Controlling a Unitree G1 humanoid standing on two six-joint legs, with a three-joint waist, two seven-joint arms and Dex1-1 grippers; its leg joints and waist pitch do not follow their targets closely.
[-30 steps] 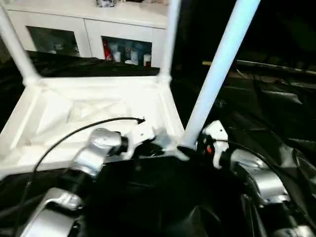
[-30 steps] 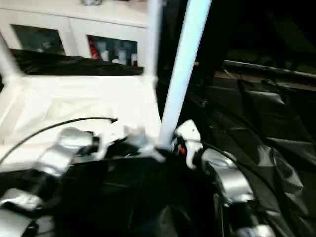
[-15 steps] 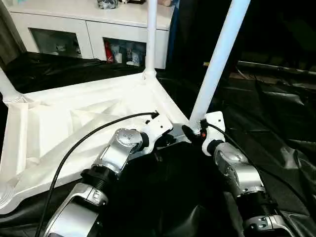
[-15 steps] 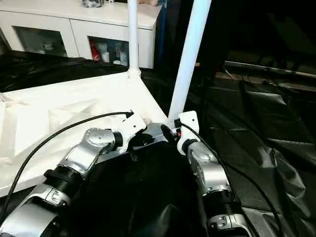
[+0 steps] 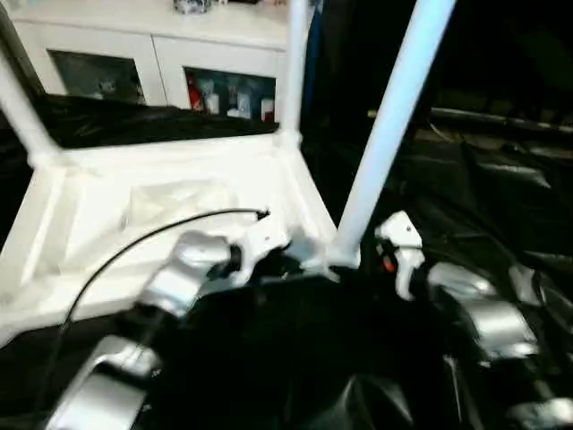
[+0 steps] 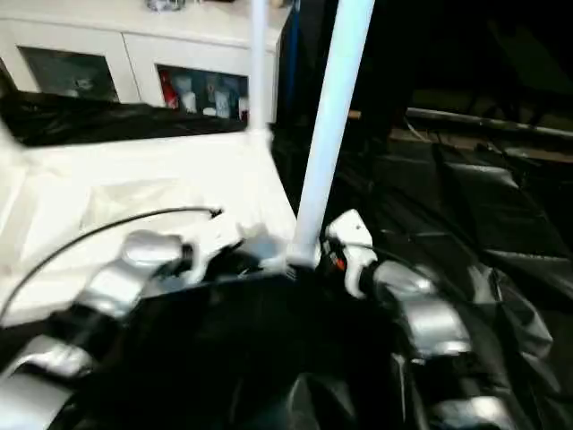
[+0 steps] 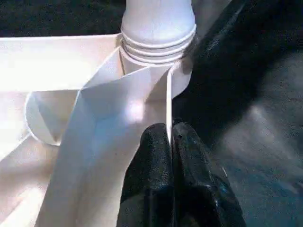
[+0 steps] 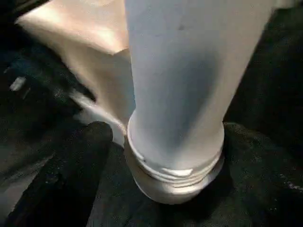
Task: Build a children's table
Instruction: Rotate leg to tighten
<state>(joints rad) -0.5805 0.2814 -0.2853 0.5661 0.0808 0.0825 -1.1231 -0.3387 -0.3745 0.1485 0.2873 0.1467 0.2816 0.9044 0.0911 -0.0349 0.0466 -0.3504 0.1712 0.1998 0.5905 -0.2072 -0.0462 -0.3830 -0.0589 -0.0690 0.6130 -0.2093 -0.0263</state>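
Tabletop, white and ribbed, lies upside down on black sheeting, with three legs counted standing upright from its corner sockets: one at the near right corner, one at the far right corner, one at the far left. Two silver arms reach in. Left claw has its two black fingers pressed together on the thin rim wall of the tabletop, just beside the threaded base of the near right leg. Right claw sits just to the right of that same leg's base; one black finger stands apart from the leg, not touching it, so the jaws stand open. One white cabinet with two glass doors stands behind.
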